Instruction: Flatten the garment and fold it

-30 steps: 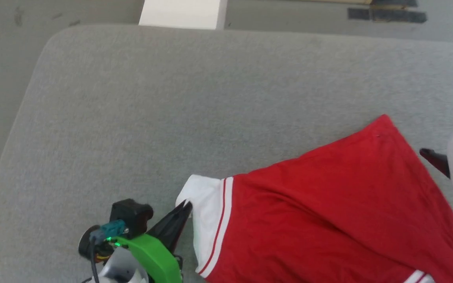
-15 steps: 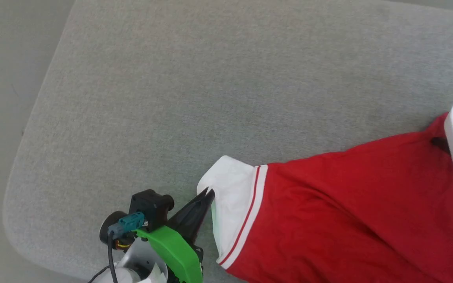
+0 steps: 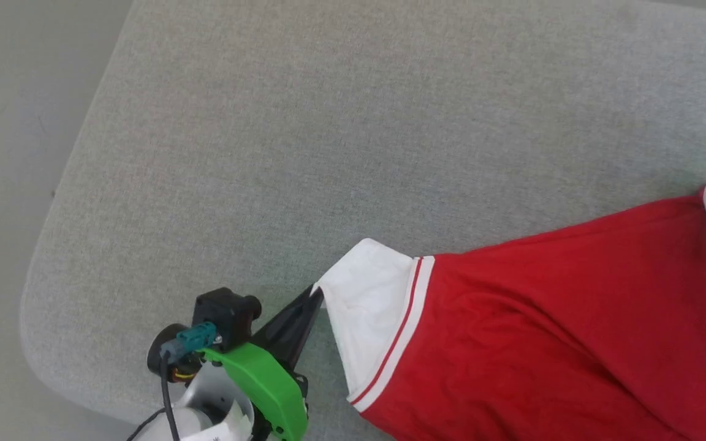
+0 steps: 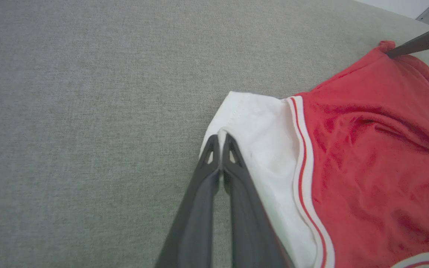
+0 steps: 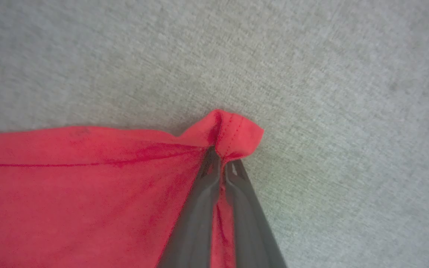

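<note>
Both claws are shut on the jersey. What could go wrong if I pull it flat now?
1. The left claw grips only the very edge of the white sleeve, so it may slip free under tension.
2. The right claw holds a bunched red corner; the garment may keep that fold.

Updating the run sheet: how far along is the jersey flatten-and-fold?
Done: both grips are on. The left end effector is shut on the edge of the white sleeve, the right end effector on a red hem corner. In hand: flattening; the garment lies wrinkled and skewed on the grey surface. Left: spreading it flat, then every fold; no fold is visible yet.
</note>
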You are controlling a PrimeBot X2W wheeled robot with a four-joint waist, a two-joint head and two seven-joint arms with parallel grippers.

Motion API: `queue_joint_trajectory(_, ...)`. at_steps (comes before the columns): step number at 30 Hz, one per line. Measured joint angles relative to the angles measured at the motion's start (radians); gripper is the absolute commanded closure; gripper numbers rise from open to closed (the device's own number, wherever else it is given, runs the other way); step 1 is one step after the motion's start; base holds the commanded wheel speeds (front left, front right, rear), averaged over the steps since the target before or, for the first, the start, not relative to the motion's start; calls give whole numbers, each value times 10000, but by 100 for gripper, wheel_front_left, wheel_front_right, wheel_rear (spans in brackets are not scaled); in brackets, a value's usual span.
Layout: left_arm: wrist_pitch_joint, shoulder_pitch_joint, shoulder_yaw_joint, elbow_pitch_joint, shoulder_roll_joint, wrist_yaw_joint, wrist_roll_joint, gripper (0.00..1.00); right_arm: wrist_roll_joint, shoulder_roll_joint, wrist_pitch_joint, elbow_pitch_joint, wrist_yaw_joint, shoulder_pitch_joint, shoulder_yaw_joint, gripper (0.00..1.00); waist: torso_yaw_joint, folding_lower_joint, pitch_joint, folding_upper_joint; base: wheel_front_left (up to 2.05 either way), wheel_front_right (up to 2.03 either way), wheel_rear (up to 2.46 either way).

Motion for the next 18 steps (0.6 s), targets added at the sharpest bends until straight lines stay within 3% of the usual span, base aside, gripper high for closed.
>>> queue_joint_trajectory(5, -2, -2, 69, 13, 104, 12, -50, 100, 217, 77, -934, 408, -4, 1, 267, 100, -167, 1, -479, 0, 0, 0, 0)
queue_joint_trajectory(7, 31, 3, 178, -100, 280, 86, -54, 100, 489, 100, -1833, 416, -2, 16, 604, 100, -353, 1, -972, 0, 0, 0, 0)
queue_joint_trajectory(18, -244, -176, 1198, -817, 965, 393, -81, 100, 1659, -692, -3946, -644, -2, -56, 838, 100, -1083, 1, -2410, 0, 0, 0, 0)
